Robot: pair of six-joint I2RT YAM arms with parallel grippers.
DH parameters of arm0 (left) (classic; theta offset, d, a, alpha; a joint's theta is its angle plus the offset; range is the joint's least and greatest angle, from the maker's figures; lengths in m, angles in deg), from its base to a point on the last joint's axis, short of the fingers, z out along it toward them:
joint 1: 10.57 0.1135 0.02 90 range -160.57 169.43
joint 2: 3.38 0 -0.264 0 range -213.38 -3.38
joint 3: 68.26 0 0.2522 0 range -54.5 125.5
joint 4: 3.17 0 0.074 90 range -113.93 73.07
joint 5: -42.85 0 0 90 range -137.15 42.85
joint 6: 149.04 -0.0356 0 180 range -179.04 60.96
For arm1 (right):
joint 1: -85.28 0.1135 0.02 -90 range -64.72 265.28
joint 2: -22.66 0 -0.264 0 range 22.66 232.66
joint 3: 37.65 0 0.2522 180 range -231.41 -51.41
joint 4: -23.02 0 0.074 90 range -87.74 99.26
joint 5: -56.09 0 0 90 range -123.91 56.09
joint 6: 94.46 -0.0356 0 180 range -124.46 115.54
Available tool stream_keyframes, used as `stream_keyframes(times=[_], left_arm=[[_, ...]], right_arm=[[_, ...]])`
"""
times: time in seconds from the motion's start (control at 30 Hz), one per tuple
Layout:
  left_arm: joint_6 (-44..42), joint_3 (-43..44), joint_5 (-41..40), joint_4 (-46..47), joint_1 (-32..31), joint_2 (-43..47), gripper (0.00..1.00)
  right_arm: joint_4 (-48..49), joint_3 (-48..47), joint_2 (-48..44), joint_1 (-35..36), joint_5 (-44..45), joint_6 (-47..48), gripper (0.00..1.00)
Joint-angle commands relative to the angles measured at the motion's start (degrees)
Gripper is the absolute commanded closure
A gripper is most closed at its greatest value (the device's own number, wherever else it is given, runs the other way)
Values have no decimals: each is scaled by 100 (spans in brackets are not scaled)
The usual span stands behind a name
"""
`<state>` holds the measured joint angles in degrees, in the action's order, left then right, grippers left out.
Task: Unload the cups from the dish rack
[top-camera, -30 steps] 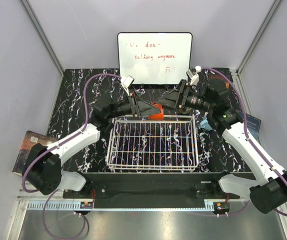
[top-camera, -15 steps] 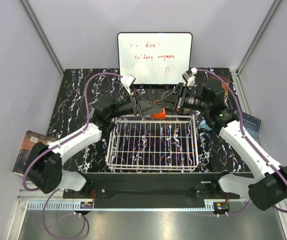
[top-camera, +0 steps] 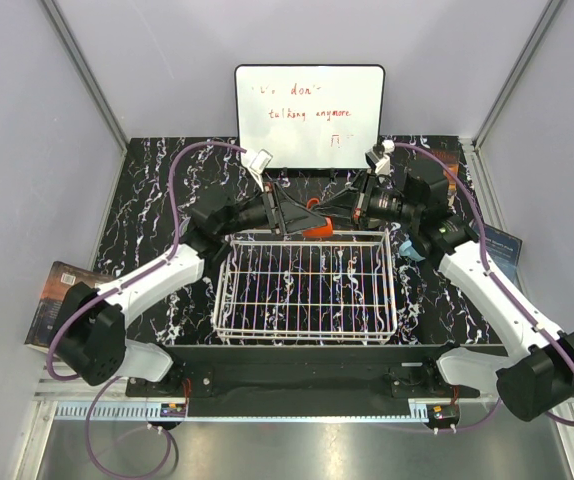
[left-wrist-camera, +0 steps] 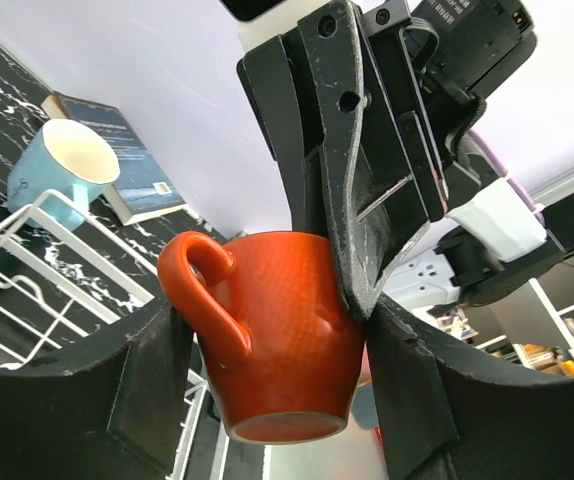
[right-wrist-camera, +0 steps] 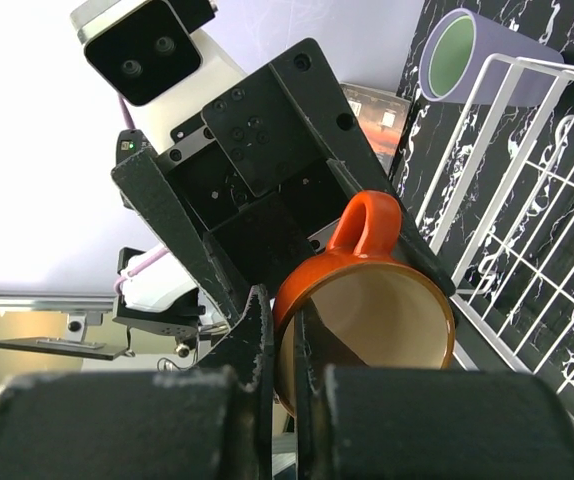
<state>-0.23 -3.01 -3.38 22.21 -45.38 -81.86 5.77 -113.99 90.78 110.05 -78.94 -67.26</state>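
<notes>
In the air just over the far rim of the white wire dish rack (top-camera: 217,318), in front of the whiteboard (top-camera: 309,110): the small red-orange cup (left-wrist-camera: 287,350), caught from both sides. Clamped across the body by the left gripper (left-wrist-camera: 272,315), one black finger (left-wrist-camera: 412,400) pressed on the wall opposite the handle, the other tight against the handle side. Pinched at the rim by the right gripper (right-wrist-camera: 282,308), nearly closed, one finger inside the mouth and one outside, the cup wall between them. Long axis in line with the right gripper's fingers and crosswise to the left gripper's; tilted, though how far off upright cannot be told. Mouth open toward the right wrist camera, pale brown inside on show; flat base toward the bottom of the left wrist view. Handle at the top in the right wrist view, at the left in the left wrist view. On the black marbled table (top-camera: 157,200), just outside the rack, a light blue handled mug (left-wrist-camera: 62,170) standing upright, near a book (left-wrist-camera: 132,165). Beyond one corner of the rack, a lavender tumbler (right-wrist-camera: 467,55) standing upright, green inside, mouth up.
</notes>
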Motion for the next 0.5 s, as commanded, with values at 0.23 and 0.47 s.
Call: stream_keyframes(times=[0.23, 0.47], left_arm=[[-642, 916, -53, -2190, -105, 8, 63], [-677, 925, -62, -2331, -70, -18, 28]], right_arm=[[173, -175, -273, 80, 74, 787, 100], [111, -201, -299, 80, 109, 840, 100]])
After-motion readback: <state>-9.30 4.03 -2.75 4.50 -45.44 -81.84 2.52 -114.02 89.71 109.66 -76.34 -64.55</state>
